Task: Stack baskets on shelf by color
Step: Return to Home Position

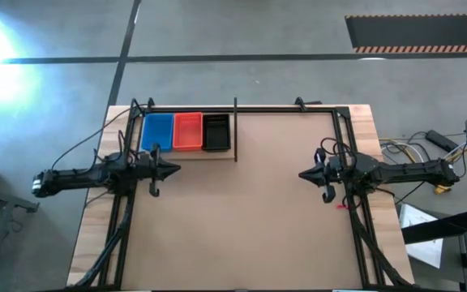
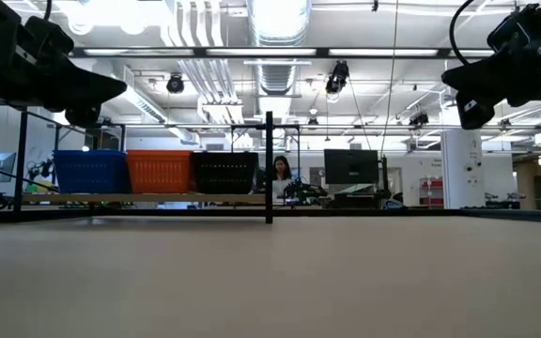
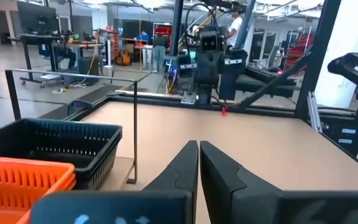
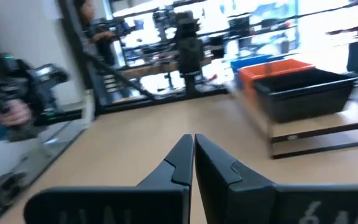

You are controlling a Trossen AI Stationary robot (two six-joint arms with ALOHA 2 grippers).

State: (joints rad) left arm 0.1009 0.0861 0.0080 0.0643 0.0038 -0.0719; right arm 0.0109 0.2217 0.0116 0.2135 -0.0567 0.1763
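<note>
My left gripper [image 1: 174, 169] and right gripper [image 1: 303, 174] are pinched shut and empty, the baskets [image 1: 187, 130] sit side by side on the far-left shelf [image 1: 193, 152], and the left one, seemingly close, could clip them on a careless swing.

Just beside the left tool [image 1: 176, 169], the blue, orange and black baskets [image 1: 187, 130] look like semi-gloss moulded plastic on a shelf [image 1: 189, 152] of pale bare wood, edged by thin black metal rods [image 1: 235, 130]. The bench [image 1: 242, 219] is smooth matt brown board.
</note>
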